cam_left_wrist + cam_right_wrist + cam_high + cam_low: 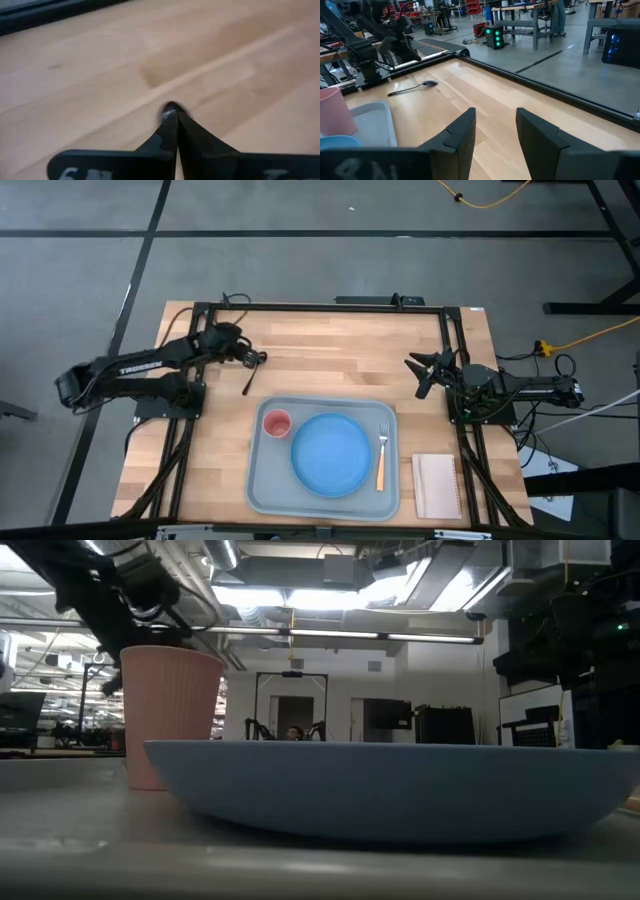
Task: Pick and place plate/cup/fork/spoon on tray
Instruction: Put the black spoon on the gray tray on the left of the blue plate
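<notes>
Tray sits lower centre of the high view on the wooden surface. On it: blue plate in the middle, pink-red cup upright at its upper left corner, orange-handled fork along the right edge, tines toward the top of the frame

Spoon lies on bare wood, above and left of the tray, just below the left end effector, whose fingers are pressed together, nothing between them

Right end effector at right edge of the surface, fingers spread, empty

White pad right of the tray
</notes>
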### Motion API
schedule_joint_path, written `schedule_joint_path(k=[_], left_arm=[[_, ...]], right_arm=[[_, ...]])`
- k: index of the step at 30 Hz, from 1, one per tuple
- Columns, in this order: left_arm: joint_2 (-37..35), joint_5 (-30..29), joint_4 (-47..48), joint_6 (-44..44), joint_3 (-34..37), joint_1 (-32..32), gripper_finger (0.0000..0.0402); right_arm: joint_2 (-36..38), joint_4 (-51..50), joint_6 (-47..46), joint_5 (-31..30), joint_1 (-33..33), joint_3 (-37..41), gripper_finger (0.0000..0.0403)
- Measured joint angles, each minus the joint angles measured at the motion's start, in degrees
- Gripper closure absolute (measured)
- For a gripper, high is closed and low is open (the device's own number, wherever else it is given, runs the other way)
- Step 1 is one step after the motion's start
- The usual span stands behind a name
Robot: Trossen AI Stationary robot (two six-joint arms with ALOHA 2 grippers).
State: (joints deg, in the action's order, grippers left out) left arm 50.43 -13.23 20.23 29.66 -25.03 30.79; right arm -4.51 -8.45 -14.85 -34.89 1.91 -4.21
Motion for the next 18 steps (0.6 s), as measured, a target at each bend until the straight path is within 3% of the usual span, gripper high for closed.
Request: schedule_joint_path(k=[3, 7, 18], left_arm=[[-3.1, 3.3, 1.5, 5.2, 2.7, 4.1, 0.0401], [-3.2, 11.2, -3.9, 11.9, 9.4, 5.8, 0.0401], [0.8, 11.1, -8.5, 19.5, 12.7, -0.1, 0.0401]], right_arm=[[0.0, 0.0, 0.0, 0.0, 0.0, 0.0, 0.0257], [0.0, 0.0, 0.0, 0.0, 0.0, 0.0, 0.0257], [0.0, 0.0, 0.6, -0.1, 0.0, 0.0, 0.0257]])
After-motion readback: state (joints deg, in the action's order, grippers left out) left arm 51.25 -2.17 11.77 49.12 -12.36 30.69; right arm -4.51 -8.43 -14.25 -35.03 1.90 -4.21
